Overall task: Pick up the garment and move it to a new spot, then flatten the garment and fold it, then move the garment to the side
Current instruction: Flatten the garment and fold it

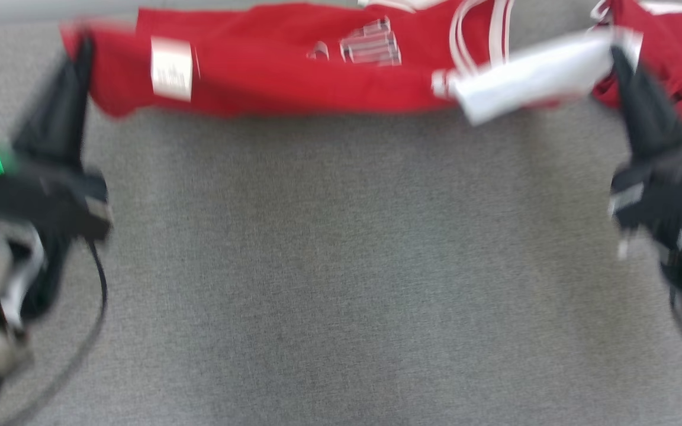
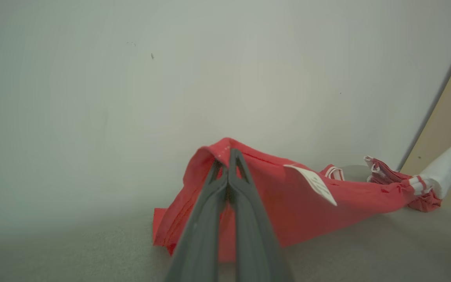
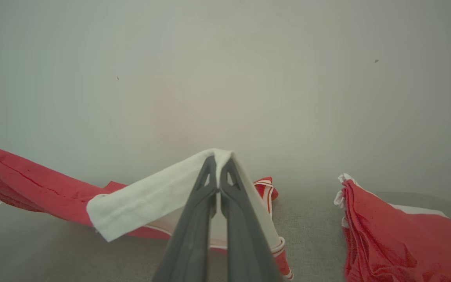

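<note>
The left gripper point(image 1: 84, 47) is pinched tight on the left corner of the red garment point(image 1: 270, 77). Its arm reaches forward, fingers pointing away. The garment stretches along the far edge of the grey table point(image 1: 341, 266), lifted at both ends, probably to pull it flat. The right gripper point(image 1: 618, 56) reaches forward too, pinched tight on the white sleeve point(image 1: 530, 77).

Illegible print on garment point(image 1: 270, 83) label point(image 1: 171, 68)
</note>
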{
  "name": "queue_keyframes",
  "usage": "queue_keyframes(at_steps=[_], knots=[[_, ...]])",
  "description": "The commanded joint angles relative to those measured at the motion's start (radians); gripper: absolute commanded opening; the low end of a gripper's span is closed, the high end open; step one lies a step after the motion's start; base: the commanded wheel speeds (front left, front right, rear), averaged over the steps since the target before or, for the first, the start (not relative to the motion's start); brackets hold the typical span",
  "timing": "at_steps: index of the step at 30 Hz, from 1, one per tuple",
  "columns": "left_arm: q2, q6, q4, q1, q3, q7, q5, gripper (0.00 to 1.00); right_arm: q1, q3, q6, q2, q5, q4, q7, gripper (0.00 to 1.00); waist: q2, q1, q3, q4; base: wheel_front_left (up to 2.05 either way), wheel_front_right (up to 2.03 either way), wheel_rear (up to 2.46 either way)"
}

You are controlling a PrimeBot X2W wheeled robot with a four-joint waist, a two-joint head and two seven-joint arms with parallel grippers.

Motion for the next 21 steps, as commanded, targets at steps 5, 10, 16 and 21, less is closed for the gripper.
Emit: queue_keyframes(at_steps=[5, 10, 16, 21], knots=[[0.018, 0.012, -0.064, 0.225, 0.027, -0.003, 0.038, 0.0, 0.273, -0.137, -0.003, 0.097, -0.076, -0.159, 0.095, 0.0, 0.0002, 0.0003, -0.07, -0.025, 0.0, 0.0, 0.0], [-0.005, 0.012, -0.081, 0.393, 0.067, -0.003, 0.053, 0.0, 0.499, -0.265, -0.003, 0.204, -0.139, -0.308, 0.197, 0.0, 0.0002, 0.0003, -0.095, -0.027, 0.0, 0.0, 0.0], [-0.072, 0.006, -0.072, 0.568, 0.158, -0.003, 0.083, 0.0, 0.705, -0.372, -0.003, 0.313, -0.174, -0.406, 0.284, 0.0, 0.0002, 0.0003, -0.126, -0.022, 0.0, 0.0, 0.0], [-0.13, -0.007, -0.06, 0.704, 0.222, -0.003, 0.121, 0.0, 0.798, -0.381, -0.003, 0.355, -0.193, -0.404, 0.321, 0.0, 0.0002, 0.0003, -0.147, -0.023, 0.0, 0.0, 0.0]])
